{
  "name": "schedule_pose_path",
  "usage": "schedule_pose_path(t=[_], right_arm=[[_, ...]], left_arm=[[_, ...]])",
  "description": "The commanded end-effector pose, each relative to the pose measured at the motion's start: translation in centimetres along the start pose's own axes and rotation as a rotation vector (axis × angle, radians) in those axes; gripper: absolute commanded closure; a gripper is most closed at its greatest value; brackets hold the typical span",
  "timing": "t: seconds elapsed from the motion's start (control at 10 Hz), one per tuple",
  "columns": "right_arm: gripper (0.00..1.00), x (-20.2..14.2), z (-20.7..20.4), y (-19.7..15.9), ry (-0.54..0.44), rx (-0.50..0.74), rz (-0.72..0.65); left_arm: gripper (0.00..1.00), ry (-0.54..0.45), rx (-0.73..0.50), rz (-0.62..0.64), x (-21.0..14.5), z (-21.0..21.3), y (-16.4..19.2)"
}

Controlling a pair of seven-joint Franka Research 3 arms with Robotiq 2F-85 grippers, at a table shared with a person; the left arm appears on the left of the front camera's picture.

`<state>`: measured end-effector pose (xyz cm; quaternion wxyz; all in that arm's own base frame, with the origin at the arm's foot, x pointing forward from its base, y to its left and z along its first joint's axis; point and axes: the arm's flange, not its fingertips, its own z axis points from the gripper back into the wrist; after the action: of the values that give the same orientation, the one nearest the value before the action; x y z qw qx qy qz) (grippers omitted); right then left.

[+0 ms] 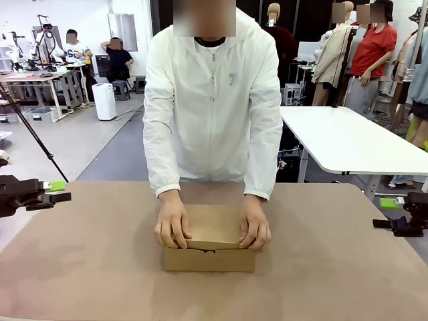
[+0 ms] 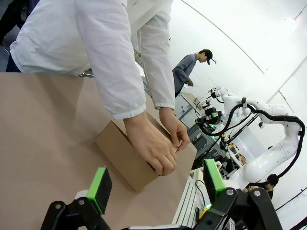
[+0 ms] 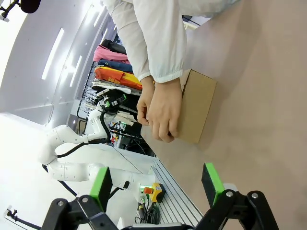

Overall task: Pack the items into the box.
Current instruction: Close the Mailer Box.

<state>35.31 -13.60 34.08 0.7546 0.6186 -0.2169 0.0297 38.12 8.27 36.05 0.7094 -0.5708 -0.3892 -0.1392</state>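
Note:
The brown cardboard box (image 1: 209, 246) sits in the middle of the table with its flap lid down. A person in a white jacket holds it with a hand (image 1: 172, 223) on each side of the lid. The box (image 2: 125, 156) and the hands also appear in the left wrist view, and the box (image 3: 197, 106) in the right wrist view. The items are hidden. My left gripper (image 1: 59, 192) hangs open at the table's left edge, far from the box. My right gripper (image 1: 386, 214) hangs open at the right edge. Both wrist views show spread green pads (image 2: 100, 189) (image 3: 213, 182) with nothing between them.
The tan table top (image 1: 87, 267) is bare around the box. A white table (image 1: 348, 144) stands behind at the right. Other people and workbenches are far back at the left.

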Motion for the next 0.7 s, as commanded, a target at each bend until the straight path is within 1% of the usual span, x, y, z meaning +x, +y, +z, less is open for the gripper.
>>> schedule_pose_path(t=[0.0, 0.6], right_arm=[[0.00, 0.13, -0.10, 0.23, 0.002, 0.011, 0.007], [0.00, 0.13, -0.10, 0.23, 0.002, 0.011, 0.007]], left_arm=[[0.00, -0.010, -0.001, -0.004, 0.03, -0.06, -0.10], [0.00, -0.010, -0.001, -0.004, 0.03, -0.06, -0.10]])
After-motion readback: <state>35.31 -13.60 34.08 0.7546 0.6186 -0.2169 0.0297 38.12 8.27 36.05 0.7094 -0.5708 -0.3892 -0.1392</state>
